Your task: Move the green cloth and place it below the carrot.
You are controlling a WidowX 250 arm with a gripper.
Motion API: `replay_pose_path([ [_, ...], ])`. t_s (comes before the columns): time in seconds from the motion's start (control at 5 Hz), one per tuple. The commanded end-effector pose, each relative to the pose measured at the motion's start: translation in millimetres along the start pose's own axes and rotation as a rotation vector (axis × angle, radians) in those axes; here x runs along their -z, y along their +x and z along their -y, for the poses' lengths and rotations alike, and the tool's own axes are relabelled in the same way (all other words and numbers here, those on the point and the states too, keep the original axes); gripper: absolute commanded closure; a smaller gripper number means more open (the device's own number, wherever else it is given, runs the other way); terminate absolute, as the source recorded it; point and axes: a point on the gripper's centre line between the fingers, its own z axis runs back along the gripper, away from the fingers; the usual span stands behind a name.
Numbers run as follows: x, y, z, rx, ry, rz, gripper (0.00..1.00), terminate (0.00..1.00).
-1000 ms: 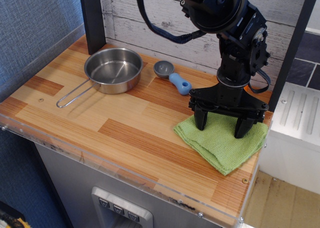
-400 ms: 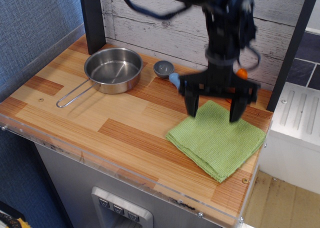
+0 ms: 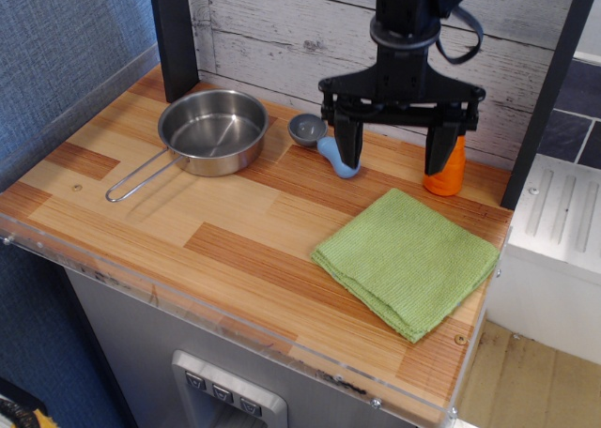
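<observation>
The green cloth lies flat and folded on the wooden table at the front right. The orange carrot stands upright at the back right, just behind the cloth's far corner, partly covered by my right finger. My gripper hangs above the table behind the cloth, between the scoop and the carrot. Its jaws are wide open and hold nothing.
A steel pan with a wire handle sits at the back left. A grey scoop with a blue handle lies beside it. A white plank wall runs behind. The table's right edge is close to the cloth.
My gripper has let go of the cloth and risen up and back toward the wall. The cloth has settled flat, slightly further left. The carrot has come into view.
</observation>
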Motion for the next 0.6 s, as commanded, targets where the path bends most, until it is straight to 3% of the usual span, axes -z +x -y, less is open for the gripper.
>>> replay_pose_path([
  [0.0, -23.6, 4.2, 0.1, -0.003, -0.03, 0.063, 0.0, 0.0],
  [0.2, -23.6, 4.2, 0.1, -0.003, -0.03, 0.063, 0.0, 0.0],
  [0.4, -23.6, 4.2, 0.1, -0.003, -0.03, 0.063, 0.0, 1.0],
])
